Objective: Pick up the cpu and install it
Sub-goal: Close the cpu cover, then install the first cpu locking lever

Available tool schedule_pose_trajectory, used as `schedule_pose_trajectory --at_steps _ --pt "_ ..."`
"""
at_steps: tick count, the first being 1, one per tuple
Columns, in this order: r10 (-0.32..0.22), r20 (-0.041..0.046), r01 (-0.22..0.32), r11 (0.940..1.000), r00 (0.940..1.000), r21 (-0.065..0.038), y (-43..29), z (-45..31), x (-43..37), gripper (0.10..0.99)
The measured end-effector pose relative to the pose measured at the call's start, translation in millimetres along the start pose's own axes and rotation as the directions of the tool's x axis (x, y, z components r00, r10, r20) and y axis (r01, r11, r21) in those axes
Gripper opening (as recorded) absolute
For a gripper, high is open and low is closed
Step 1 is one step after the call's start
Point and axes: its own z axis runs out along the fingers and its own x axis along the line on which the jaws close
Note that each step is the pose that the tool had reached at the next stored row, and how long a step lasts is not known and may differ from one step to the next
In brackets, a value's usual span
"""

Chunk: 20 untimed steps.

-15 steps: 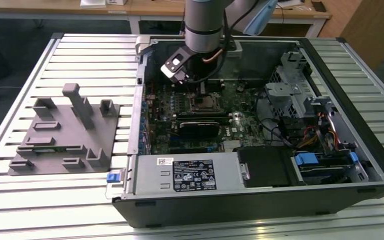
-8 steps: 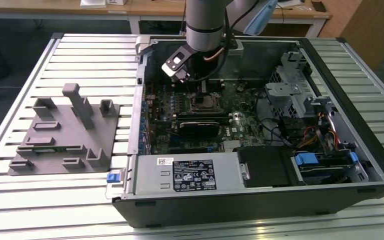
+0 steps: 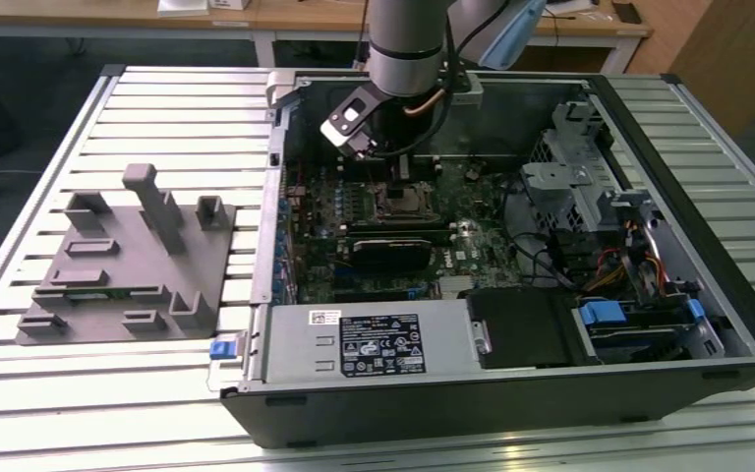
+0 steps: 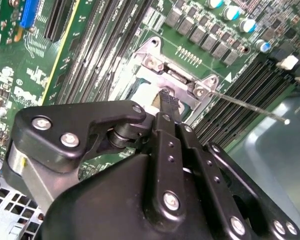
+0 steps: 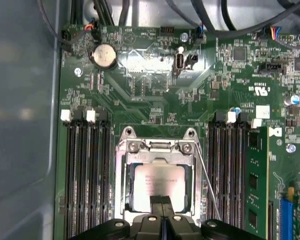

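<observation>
The cpu (image 5: 157,184), a pale silver square chip, lies flat in the motherboard socket with the metal socket frame (image 5: 121,175) around it. My gripper (image 5: 161,202) hangs just above the chip's near edge, its two black fingers pressed together with nothing between them. In the second wrist view the fingertips (image 4: 166,98) point down at the socket frame (image 4: 182,82), and a sliver of the cpu (image 4: 142,90) shows beside them. In the exterior view the gripper (image 3: 400,175) stands over the socket (image 3: 401,203) inside the open computer case.
A thin wire lever (image 5: 207,182) slants up beside the socket. Memory slots (image 5: 87,175) flank it on both sides. The grey fixture (image 3: 129,261) lies on the slatted table at the exterior view's left. A white-labelled metal box (image 3: 365,339) and drive cages (image 3: 588,187) crowd the case.
</observation>
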Motion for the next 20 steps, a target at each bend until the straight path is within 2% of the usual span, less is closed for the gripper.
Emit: schedule_pose_trajectory --at_steps 10,16,20 --pt "0.000 0.0000 0.000 1.0000 1.0000 0.000 9.0 0.3 -0.1 0.106" --pt "0.000 0.0000 0.000 1.0000 1.0000 0.000 9.6 0.2 0.0 0.106" --pt "0.000 0.0000 0.000 1.0000 1.0000 0.000 9.8 -3.3 -0.1 0.106"
